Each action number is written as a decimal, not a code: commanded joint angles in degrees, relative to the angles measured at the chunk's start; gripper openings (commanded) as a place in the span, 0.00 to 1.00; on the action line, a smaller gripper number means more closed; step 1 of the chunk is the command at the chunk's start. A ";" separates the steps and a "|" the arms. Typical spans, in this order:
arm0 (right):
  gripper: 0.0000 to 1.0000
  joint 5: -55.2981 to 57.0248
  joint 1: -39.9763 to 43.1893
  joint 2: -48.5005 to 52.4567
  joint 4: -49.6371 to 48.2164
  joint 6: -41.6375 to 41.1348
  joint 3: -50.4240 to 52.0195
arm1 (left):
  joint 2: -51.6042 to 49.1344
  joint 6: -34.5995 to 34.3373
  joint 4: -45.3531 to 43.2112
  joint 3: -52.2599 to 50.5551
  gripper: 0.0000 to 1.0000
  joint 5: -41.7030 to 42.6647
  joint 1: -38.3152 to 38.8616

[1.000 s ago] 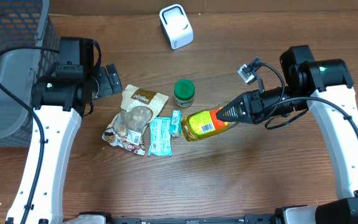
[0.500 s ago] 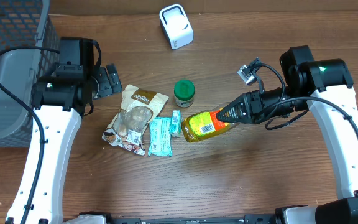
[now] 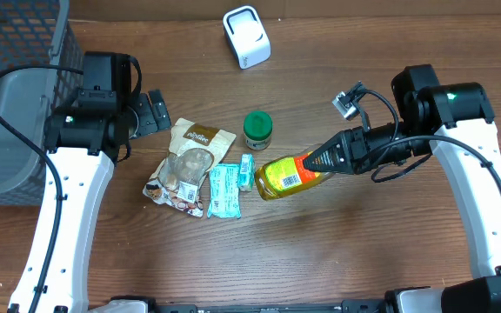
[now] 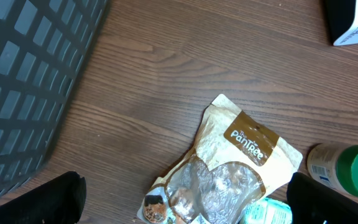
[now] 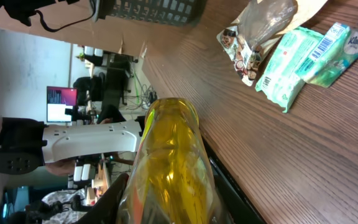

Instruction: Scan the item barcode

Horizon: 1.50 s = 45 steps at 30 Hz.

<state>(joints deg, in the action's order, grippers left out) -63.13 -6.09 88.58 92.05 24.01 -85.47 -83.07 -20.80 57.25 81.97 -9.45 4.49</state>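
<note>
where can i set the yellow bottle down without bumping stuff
Widest bare wood: the table strip along the bottom of the overhead view, below the tissue packs and yellow bottle. Also open: between the white scanner and the right arm. Crowded: the centre cluster of snack pouch, tissue packs and green-lidded jar, right beside the bottle.
</note>
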 commanded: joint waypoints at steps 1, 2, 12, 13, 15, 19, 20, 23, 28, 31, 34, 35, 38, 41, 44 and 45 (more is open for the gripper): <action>0.25 -1.79 -0.35 -1.22 0.00 0.55 0.02 | 0.24 0.02 -0.11 0.68 1.00 0.09 0.02; 0.25 -1.46 -0.35 -1.22 0.00 0.55 0.02 | 0.24 0.02 -0.11 0.68 1.00 0.09 0.02; 0.25 -0.94 -0.35 -1.22 0.02 0.52 0.02 | 0.24 0.00 -0.11 0.68 1.00 0.09 0.02; 0.25 -0.94 -0.35 -1.22 0.02 0.55 0.02 | 0.24 0.00 -0.11 0.68 1.00 0.07 0.02; 0.25 -0.94 -0.35 -1.22 0.00 0.52 0.02 | 0.24 0.02 -0.11 0.68 1.00 0.09 0.02; 0.25 -0.92 -0.35 -1.22 0.00 0.55 0.02 | 0.24 0.00 -0.11 0.68 1.00 0.09 0.02; 0.25 -0.92 -0.35 -1.22 -0.02 0.55 0.02 | 0.24 0.02 -0.11 0.68 1.00 0.09 0.04; 0.25 -0.63 -0.35 -1.22 -0.20 0.55 0.02 | 0.24 0.00 -0.11 0.68 1.00 0.09 0.02; 0.25 -0.33 -0.35 -1.22 -0.22 0.52 0.02 | 0.24 0.00 -0.11 0.68 1.00 0.09 0.02; 0.24 -0.33 -0.35 -1.22 -0.28 0.52 0.02 | 0.24 0.00 -0.11 0.68 1.00 0.09 0.02; 0.24 -0.35 -0.35 -1.22 -0.66 0.50 0.02 | 0.24 0.02 -0.11 0.68 1.00 0.09 0.02; 0.23 -0.35 -0.35 -1.22 -0.76 0.50 0.02 | 0.24 0.02 -0.11 0.68 1.00 0.09 0.02; 0.22 -0.35 -0.35 -1.22 -1.46 0.46 0.02 | 0.24 0.00 -0.11 0.68 1.00 0.09 0.02; 0.22 -0.37 -0.33 -1.22 -2.27 0.02 0.02 | 0.24 0.02 -0.11 0.68 1.00 0.09 0.02; 0.21 -0.37 -0.33 -1.22 -3.45 -0.17 0.02 | 0.24 0.00 -0.11 0.68 1.00 0.09 0.02; 0.21 -0.37 -0.33 -1.22 -3.78 -0.17 0.02 | 0.24 0.02 -0.11 0.68 1.00 0.09 0.02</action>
<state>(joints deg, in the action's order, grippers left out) -61.19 -6.09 88.58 89.06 23.94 -85.47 -83.07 -20.80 57.25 81.97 -9.45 4.49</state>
